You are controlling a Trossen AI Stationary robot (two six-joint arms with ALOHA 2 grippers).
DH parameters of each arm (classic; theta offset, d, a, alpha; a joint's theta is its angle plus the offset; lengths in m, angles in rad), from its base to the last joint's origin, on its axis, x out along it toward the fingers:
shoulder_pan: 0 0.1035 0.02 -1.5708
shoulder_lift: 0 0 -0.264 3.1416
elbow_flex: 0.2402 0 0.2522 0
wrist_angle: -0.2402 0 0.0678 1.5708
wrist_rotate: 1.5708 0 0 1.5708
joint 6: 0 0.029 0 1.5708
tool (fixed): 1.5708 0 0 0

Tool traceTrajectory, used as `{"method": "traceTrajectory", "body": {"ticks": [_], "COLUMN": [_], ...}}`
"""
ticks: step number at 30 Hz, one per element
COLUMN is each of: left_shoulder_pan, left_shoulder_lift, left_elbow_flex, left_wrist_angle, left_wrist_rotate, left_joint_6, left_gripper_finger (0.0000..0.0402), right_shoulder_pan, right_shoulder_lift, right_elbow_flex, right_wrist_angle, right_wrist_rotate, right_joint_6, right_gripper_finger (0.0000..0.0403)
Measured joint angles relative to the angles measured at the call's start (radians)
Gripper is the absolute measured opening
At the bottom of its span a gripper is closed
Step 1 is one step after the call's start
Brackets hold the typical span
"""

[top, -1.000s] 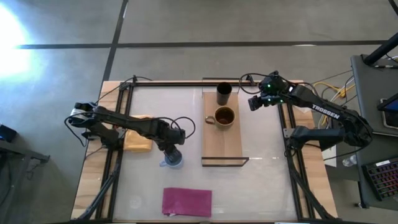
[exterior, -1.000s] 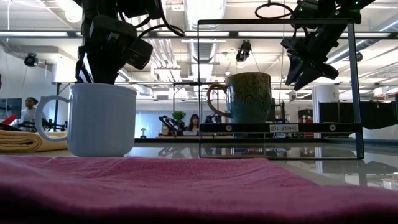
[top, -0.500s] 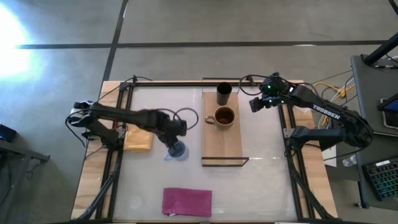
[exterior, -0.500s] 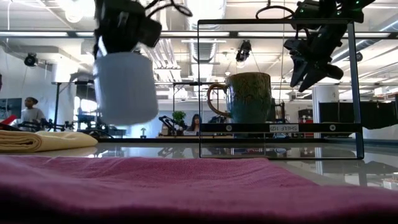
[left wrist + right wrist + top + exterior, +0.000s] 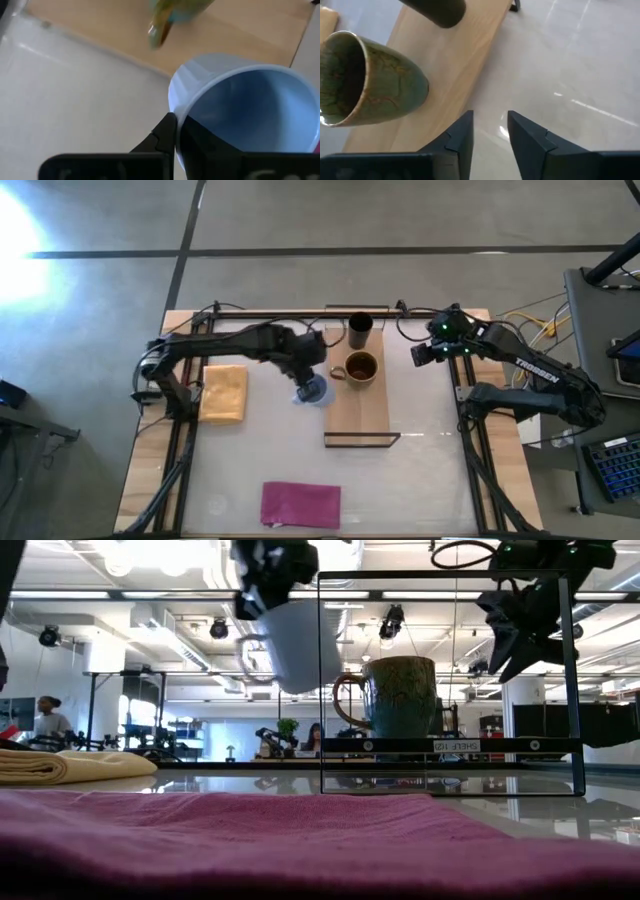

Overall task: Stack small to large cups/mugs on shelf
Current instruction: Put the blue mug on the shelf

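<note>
My left gripper (image 5: 306, 380) is shut on the light blue mug (image 5: 314, 392), which hangs in the air at the left edge of the light-wood shelf board (image 5: 358, 415); the low view shows the mug (image 5: 297, 645) high and tilted. On the board stand the brown mug (image 5: 360, 367) and, farther back, the tall black cup (image 5: 360, 330). My right gripper (image 5: 424, 352) is open and empty, in the air to the right of the board, level with the brown mug. My left gripper holds the blue mug by its wall at the rim (image 5: 176, 102), one finger (image 5: 165, 134) outside and the other inside the mug. The fingers come from above. The mug is lifted clear of the table and hangs tilted below the fingers.
A folded yellow cloth (image 5: 223, 392) lies at the table's left. A magenta cloth (image 5: 300, 504) lies near the front edge. A thin black frame (image 5: 450, 680) rises around the shelf. The near half of the board is bare wood.
My left gripper has lifted the blue mug off the table and carried it up, toward the right and far side, to the shelf's left edge; the mug, upright on the table before, now hangs tilted. My right gripper has drifted slightly toward the right edge.
</note>
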State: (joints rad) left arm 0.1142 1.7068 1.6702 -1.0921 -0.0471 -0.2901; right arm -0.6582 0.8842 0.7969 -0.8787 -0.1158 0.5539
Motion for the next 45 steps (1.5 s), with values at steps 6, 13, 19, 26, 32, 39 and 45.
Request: {"method": "traceTrajectory", "body": {"ticks": [6, 13, 19, 26, 32, 39, 45], "left_shoulder_pan": [0.004, 0.002, -0.021, -0.057, -0.058, -0.063, -0.065], "left_shoulder_lift": [0.176, 0.321, 0.405, 0.439, 0.440, 0.458, 0.494], "left_elbow_flex": [0.212, 0.423, 0.518, 0.543, 0.538, 0.534, 0.534], "left_wrist_angle": [-0.022, -0.041, -0.042, -0.021, 0.028, 0.035, 0.037], "left_wrist_rotate": [0.071, 0.123, 0.167, 0.163, 0.149, 0.163, 0.172], "left_joint_6": [0.116, 0.148, 0.143, 0.109, 0.061, 0.060, 0.060], "left_gripper_finger": [0.0000, 0.0000, 0.0000, 0.0000, 0.0000, 0.0000, 0.0000], "right_shoulder_pan": [0.002, 0.050, 0.147, 0.253, 0.360, 0.508, 0.591], "right_shoulder_lift": [-0.066, -0.126, -0.171, -0.206, -0.187, -0.149, -0.101], "right_elbow_flex": [-0.062, -0.134, -0.183, -0.194, -0.194, -0.195, -0.197], "right_wrist_angle": [0.002, 0.002, 0.033, 0.118, 0.200, 0.321, 0.379], "right_wrist_rotate": [-0.032, -0.054, -0.078, -0.081, -0.104, -0.077, -0.021], "right_joint_6": [0.075, 0.151, 0.221, 0.303, 0.358, 0.440, 0.487], "right_gripper_finger": [0.0069, 0.0039, 0.0038, 0.0038, 0.0038, 0.0038, 0.0038]}}
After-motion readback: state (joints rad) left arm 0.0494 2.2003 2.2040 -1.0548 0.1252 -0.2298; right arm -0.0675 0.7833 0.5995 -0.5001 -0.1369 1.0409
